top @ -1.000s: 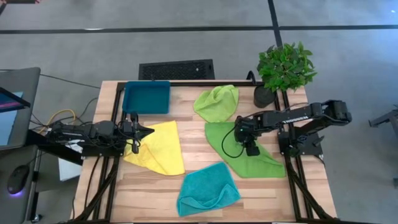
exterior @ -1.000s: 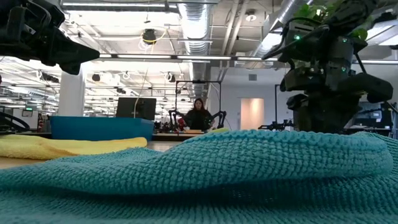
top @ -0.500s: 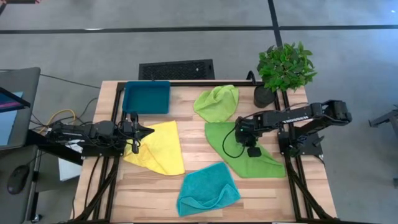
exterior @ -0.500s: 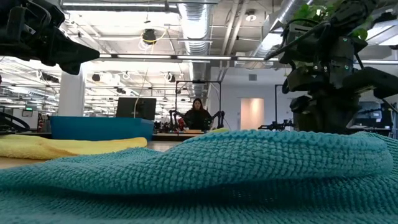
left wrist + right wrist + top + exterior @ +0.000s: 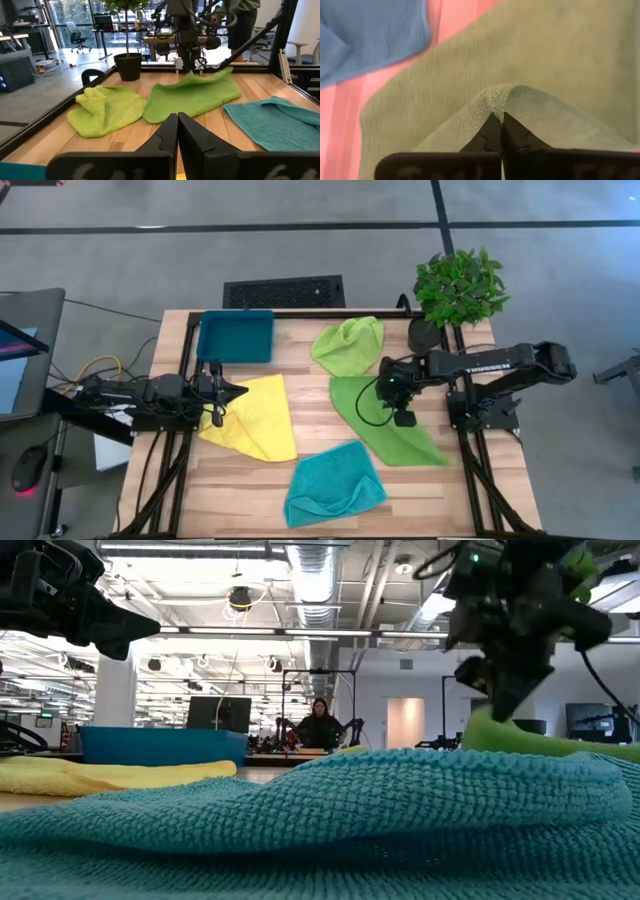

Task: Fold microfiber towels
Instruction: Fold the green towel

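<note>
Lime green towel (image 5: 385, 420) lies flat at the worktop's right, its edge pinched and raised by the right hand (image 5: 403, 416). Judged best: carry that edge straight across, low, keeping layers aligned. Left hand (image 5: 238, 390), closed on nothing, waits above the yellow towel (image 5: 260, 418).

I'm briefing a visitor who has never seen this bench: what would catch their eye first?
Probably the right gripper, shut on a pinched-up ridge of the flat lime green towel at the table's right side. Next, the bright cloths around it: a crumpled lime green towel at the far edge, a yellow towel by the waiting left gripper, and a teal towel nearest the front.
</note>
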